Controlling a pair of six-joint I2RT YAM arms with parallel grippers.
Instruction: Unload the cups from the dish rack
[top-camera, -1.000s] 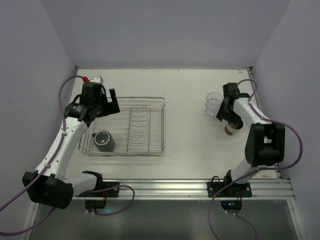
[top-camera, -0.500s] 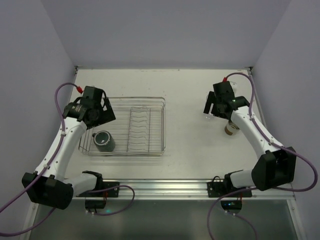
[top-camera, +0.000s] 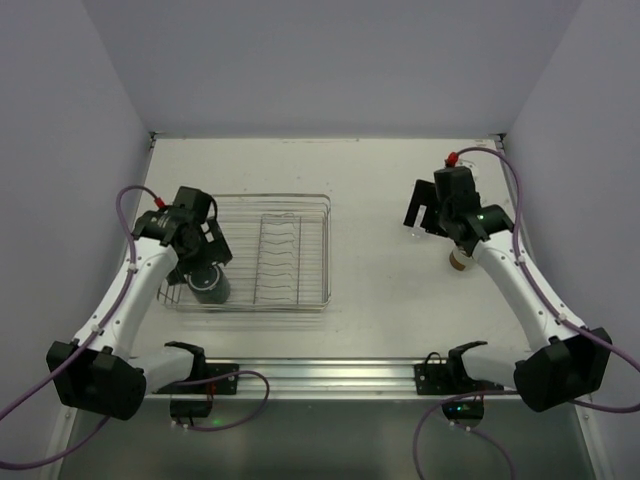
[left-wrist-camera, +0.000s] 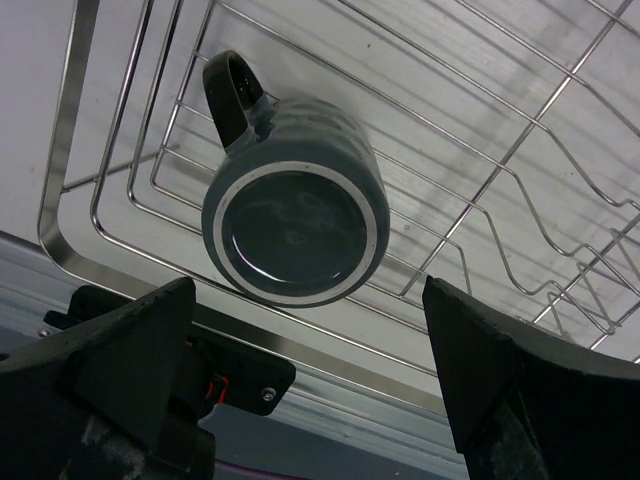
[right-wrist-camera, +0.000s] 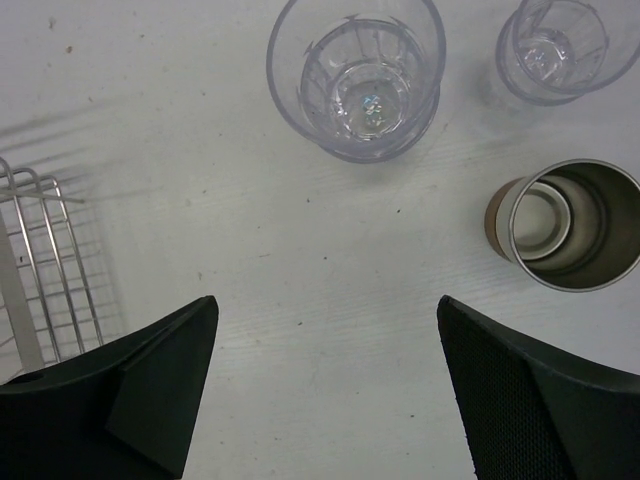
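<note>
One mug (left-wrist-camera: 295, 225) stands just below the spread left gripper (left-wrist-camera: 306, 288), apparently untouched.

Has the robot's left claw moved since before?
Yes. The left gripper went from the dish rack's far left corner toward its near side, and now hangs open over the dark mug.

Both arms are the same build. The left arm (top-camera: 135, 300) and the right arm (top-camera: 525, 288) have chunky white shells with black joints, plus black housings up by the wrists. A purple cable (top-camera: 122, 225) loops off each one, and the right one has a little red plug (top-camera: 452, 157) in the upper right of the frame. The bases (top-camera: 185, 358) are black blocks at the bottom. The left gripper (left-wrist-camera: 308, 285) and right gripper (right-wrist-camera: 327, 300) have matte black wedge-shaped fingers (right-wrist-camera: 530, 400); the right pair looks finely grainy.
</note>
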